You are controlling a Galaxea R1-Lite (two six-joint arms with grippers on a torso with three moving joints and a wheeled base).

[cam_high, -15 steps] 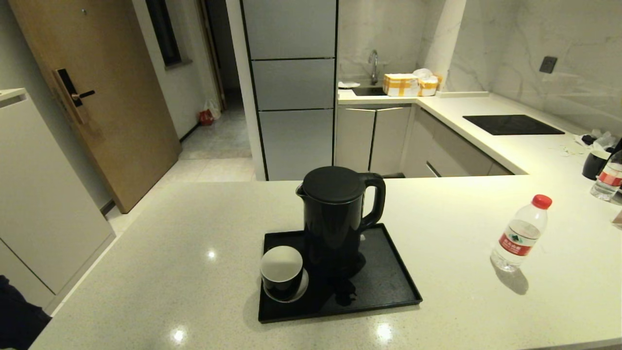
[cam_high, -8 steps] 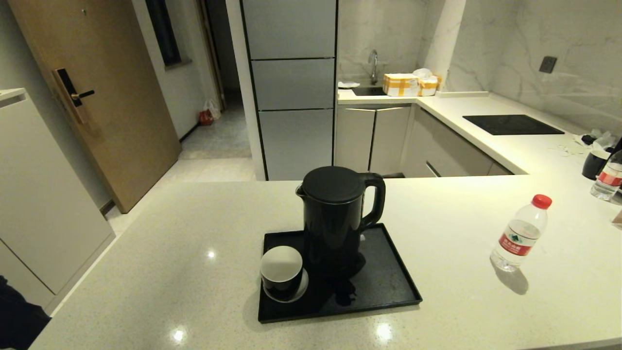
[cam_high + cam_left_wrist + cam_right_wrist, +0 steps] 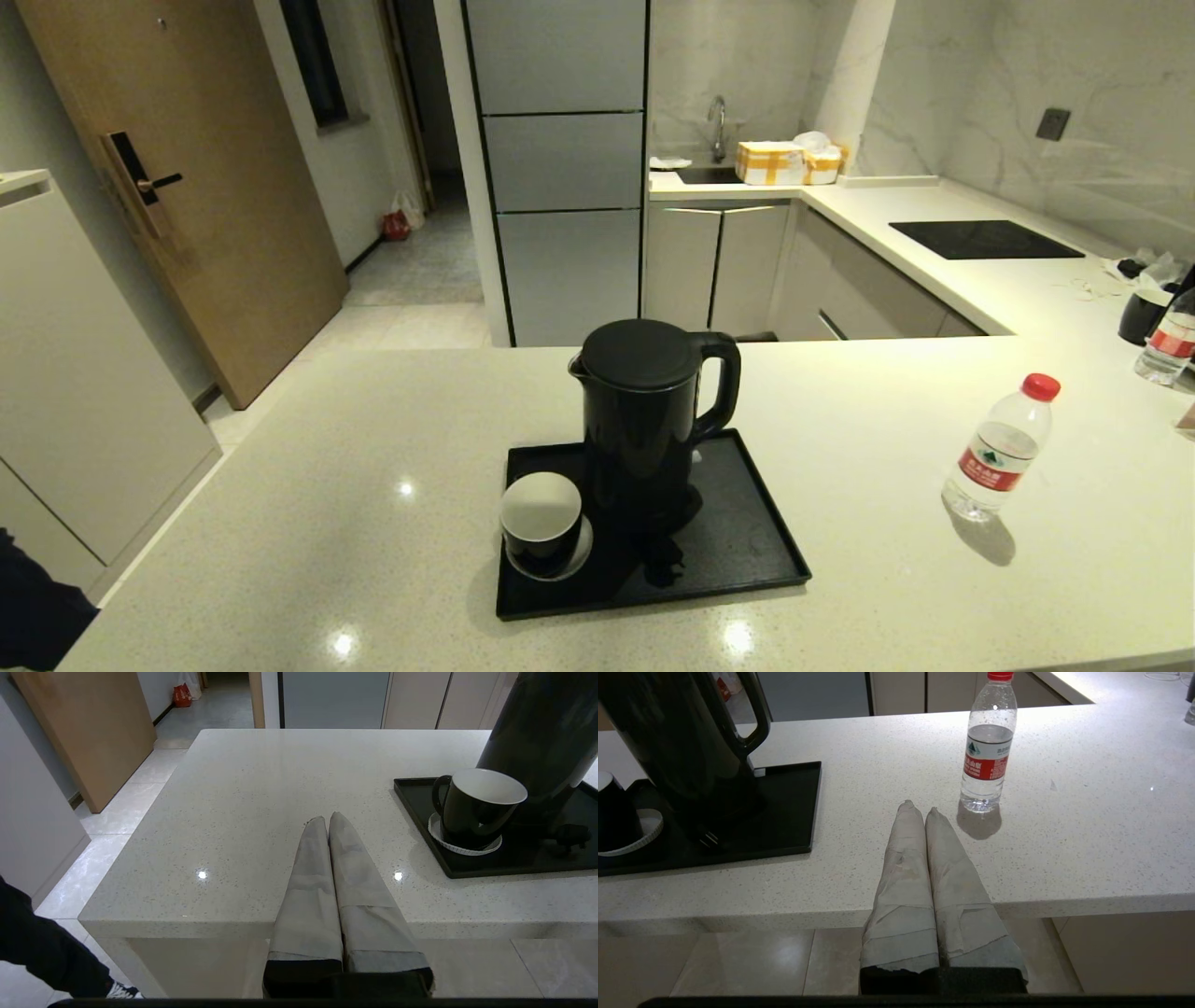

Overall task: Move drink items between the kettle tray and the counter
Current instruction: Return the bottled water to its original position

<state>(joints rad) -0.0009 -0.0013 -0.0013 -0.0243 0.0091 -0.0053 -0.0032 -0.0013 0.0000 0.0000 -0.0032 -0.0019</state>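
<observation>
Head view: you see the cup [image 3: 541,519] on its saucer [image 3: 581,553], near left on the tray [image 3: 747,551], beside the kettle [image 3: 644,420]; bottle [image 3: 1002,446] upright on the counter [image 3: 280,523], well right.
Left wrist view: your left gripper [image 3: 325,820] is clenched, empty, at the counter's near edge.
Right wrist view: your right gripper [image 3: 919,806] is clenched, empty, near the bottle.
</observation>
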